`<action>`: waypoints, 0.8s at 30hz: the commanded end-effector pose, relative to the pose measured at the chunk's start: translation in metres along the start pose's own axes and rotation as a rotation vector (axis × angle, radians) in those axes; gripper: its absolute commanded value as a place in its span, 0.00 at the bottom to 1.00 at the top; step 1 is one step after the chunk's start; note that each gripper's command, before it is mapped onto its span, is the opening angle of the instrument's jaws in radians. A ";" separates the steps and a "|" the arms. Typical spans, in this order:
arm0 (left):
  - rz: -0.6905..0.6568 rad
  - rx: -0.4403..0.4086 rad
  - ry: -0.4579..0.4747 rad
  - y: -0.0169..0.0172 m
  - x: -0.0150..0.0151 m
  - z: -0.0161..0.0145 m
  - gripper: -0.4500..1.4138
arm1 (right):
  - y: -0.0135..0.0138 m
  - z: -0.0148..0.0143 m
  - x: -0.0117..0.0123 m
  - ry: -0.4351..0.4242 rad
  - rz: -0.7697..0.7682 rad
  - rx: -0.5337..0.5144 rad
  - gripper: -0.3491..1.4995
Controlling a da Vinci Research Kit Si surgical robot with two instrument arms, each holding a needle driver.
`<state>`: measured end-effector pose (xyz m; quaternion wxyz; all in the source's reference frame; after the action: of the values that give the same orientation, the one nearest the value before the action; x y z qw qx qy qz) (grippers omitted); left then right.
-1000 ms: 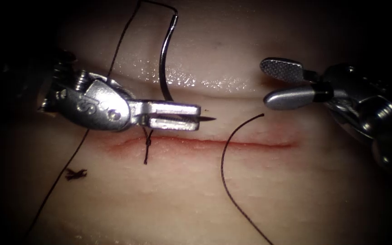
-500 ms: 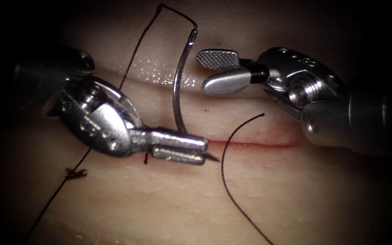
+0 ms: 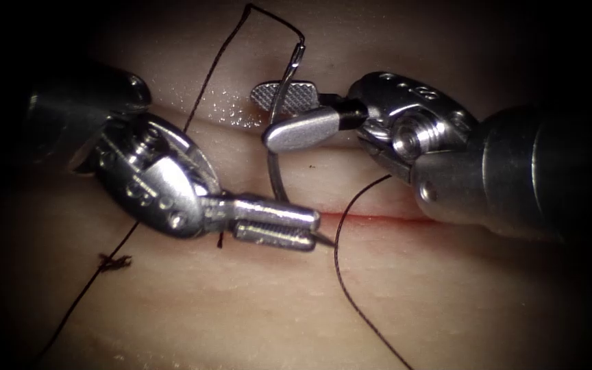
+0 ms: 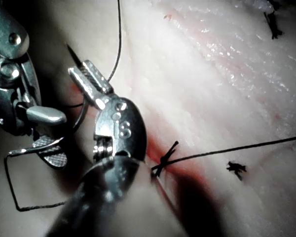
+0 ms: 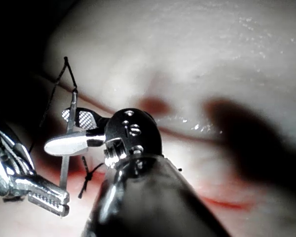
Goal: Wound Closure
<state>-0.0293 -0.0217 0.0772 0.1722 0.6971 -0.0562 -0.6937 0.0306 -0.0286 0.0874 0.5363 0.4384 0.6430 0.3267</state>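
Needle (image 3: 277, 154): stiff, slick curved steel, clear of the tissue (image 3: 378, 301) above the cut (image 3: 385, 216). Left tool (image 3: 313, 229) was clamped near its point. Right tool (image 3: 272, 116) stood open astride the shaft near the thread (image 3: 207, 75) end, the likely second hold.

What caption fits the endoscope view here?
Left tool grips the needle near its tip above the cut; right tool, open, straddles the needle near its thread end.

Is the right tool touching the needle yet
Cannot tell. In the endoscope view the right tool's open jaws straddle the needle, with no plain gap or contact. The left tool holds it near the tip.
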 end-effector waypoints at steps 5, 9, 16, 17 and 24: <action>0.007 -0.003 0.008 0.0004 -0.0001 0.0007 0.00 | 0.0009 0.0014 -0.0009 0.022 0.000 0.027 0.52; 0.006 -0.003 0.010 0.0003 0.0001 0.0007 0.00 | 0.0009 0.0013 -0.0008 0.044 0.001 0.036 0.00; 0.002 -0.001 0.007 0.0001 0.0004 0.0006 0.36 | 0.0006 0.0005 -0.0007 0.055 0.007 0.005 0.00; 0.001 0.004 -0.007 0.0000 0.0005 0.0005 0.54 | 0.0005 0.0003 -0.0006 0.059 -0.003 0.000 0.00; -0.104 0.081 -0.164 0.0002 0.0011 0.0005 0.75 | 0.0002 -0.0011 0.0007 0.058 -0.015 -0.091 0.00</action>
<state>-0.0292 -0.0223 0.0756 0.0930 0.6376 -0.0682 -0.7617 0.0288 -0.0278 0.0871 0.5406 0.3957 0.6439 0.3695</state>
